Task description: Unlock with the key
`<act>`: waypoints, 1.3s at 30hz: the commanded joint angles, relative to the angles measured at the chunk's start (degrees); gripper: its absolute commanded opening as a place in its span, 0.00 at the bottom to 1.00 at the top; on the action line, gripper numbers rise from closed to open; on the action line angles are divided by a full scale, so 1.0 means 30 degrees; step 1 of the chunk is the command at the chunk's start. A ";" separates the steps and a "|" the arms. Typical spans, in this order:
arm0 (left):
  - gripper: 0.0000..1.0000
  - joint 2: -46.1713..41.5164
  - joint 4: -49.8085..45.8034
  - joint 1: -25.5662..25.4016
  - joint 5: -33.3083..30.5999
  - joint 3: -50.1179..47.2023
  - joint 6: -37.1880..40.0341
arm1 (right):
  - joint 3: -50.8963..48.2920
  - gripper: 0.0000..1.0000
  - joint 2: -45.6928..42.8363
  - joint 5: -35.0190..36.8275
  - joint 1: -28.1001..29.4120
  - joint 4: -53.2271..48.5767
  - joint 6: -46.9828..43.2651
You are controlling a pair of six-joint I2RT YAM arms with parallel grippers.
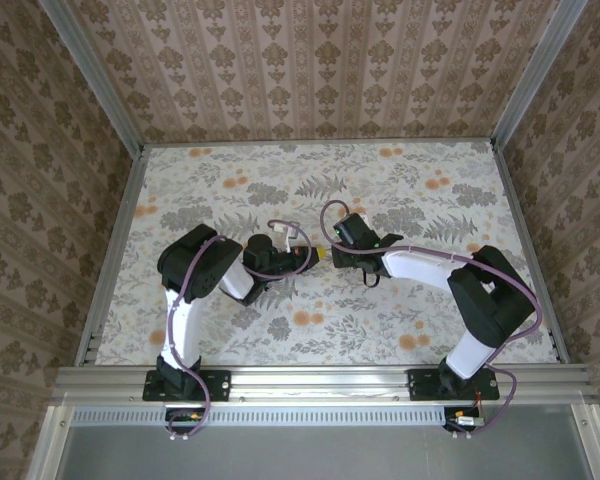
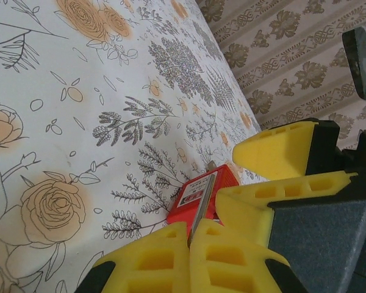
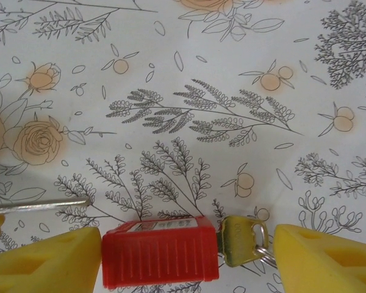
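A small red padlock point(image 3: 160, 259) is held just above the flowered table. My left gripper point(image 2: 192, 229) is shut on its thin metal shackle point(image 2: 202, 198), and the red padlock point(image 2: 195, 192) body sits just beyond the yellow fingertips. A brass-coloured key point(image 3: 241, 241) with a ring sticks in the padlock's end opposite the shackle. My right gripper point(image 3: 188, 250) is open and straddles padlock and key lengthwise. One finger point(image 3: 49, 262) sits against the shackle end, the other finger point(image 3: 323, 259) is a little short of the key's head. From above, both grippers point(image 1: 302, 258) point(image 1: 335, 252) meet mid-table.
The table point(image 1: 400, 180) has a floral cover and is fenced by metal rails with patterned walls behind. The right arm's yellow fingers point(image 2: 280, 152) and dark body crowd close to the left gripper. Cables loop above both wrists point(image 1: 280, 232).
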 commanded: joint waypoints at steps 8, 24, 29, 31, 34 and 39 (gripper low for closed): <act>0.06 0.0354 -0.0690 0.0203 -0.0306 0.0008 -0.0033 | 0.0306 0.66 0.1123 -0.1326 -0.0145 0.0155 0.0137; 0.14 0.0003 -0.0714 0.0115 0.0035 0.0082 0.0026 | 0.0121 0.40 0.0727 -0.1805 -0.0233 -0.0224 -0.0124; 0.17 -0.0001 -0.0715 0.0089 -0.0310 -0.0388 0.0280 | 0.1200 0.39 0.0762 -0.2519 -0.0176 -0.2293 -0.0545; 0.17 -0.0055 -0.0682 0.0014 -0.0616 -0.0637 0.0420 | 0.1762 0.39 0.0734 -0.2808 -0.0091 -0.3528 -0.0779; 0.17 -0.0173 -0.0673 -0.0245 -0.0849 -0.0863 0.0680 | 0.2454 0.38 0.0646 -0.2948 0.0001 -0.5344 -0.1213; 0.17 -0.0089 -0.0689 -0.0731 -0.1250 -0.0958 0.0934 | 0.3049 0.38 0.0977 -0.3500 0.0089 -0.7767 -0.1349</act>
